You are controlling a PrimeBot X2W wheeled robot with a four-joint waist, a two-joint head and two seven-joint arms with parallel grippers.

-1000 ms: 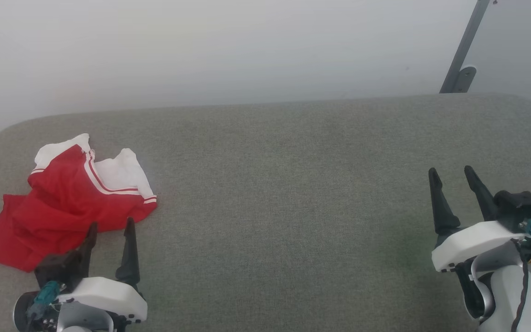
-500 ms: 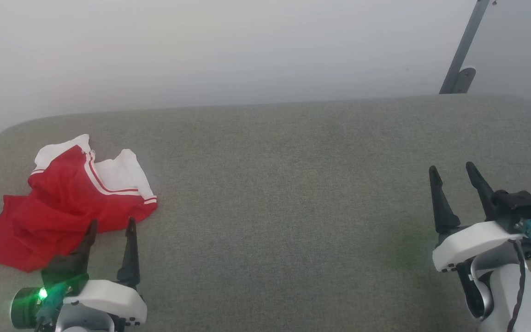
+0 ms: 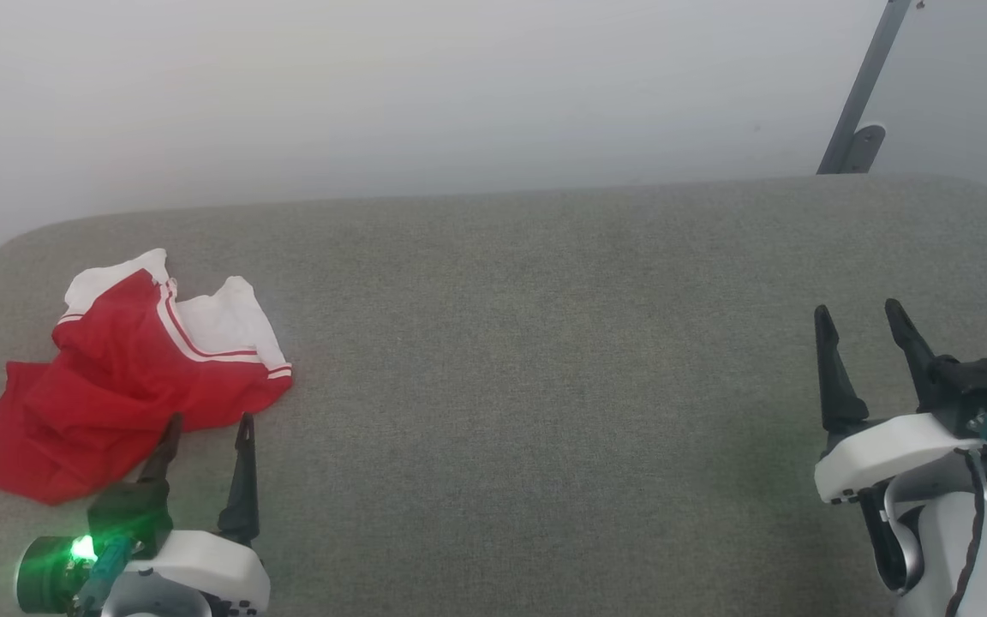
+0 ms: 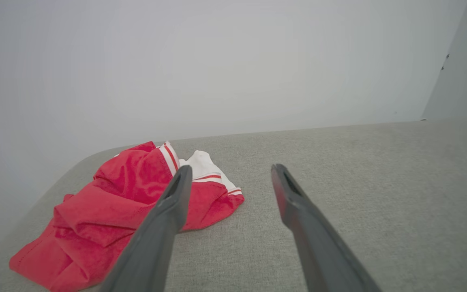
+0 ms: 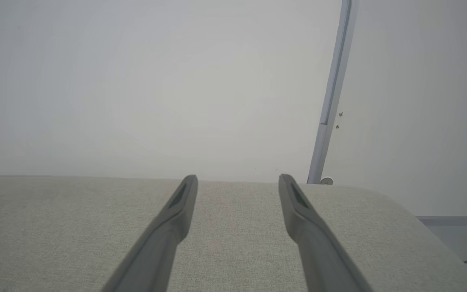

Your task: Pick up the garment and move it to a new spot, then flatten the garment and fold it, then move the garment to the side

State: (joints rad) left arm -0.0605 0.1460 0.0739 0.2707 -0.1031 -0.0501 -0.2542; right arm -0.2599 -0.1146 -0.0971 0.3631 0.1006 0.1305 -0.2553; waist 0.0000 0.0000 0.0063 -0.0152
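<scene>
Head view: left gripper (image 3: 208, 420), near the garment (image 3: 116, 377), and right gripper (image 3: 858, 308) both gape empty.

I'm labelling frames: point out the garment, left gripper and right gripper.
garment (image 3: 108, 386), head view, red body fabric.
left gripper (image 3: 210, 418), head view, midway between fingertips.
right gripper (image 3: 856, 306), head view, midway between fingertips.
</scene>
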